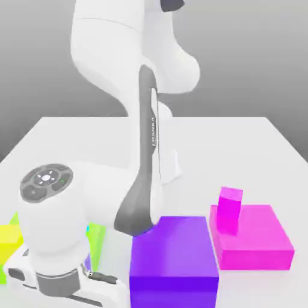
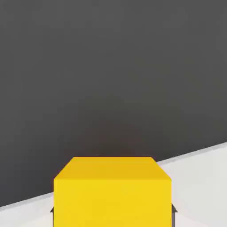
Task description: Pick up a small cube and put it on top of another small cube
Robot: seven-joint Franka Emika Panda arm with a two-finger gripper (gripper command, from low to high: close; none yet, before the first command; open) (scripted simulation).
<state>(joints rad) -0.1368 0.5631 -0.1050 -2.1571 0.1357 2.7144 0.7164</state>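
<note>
Orange-yellow small cube (image 2: 112, 191) sits pinched between the fingers — apparently for carrying to the magenta cube (image 1: 230, 209) atop its slab (image 1: 258, 237).

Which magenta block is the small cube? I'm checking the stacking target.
The small magenta cube, upright atop the wide flat magenta slab, beside the purple block; the slab is broad and low.
</note>
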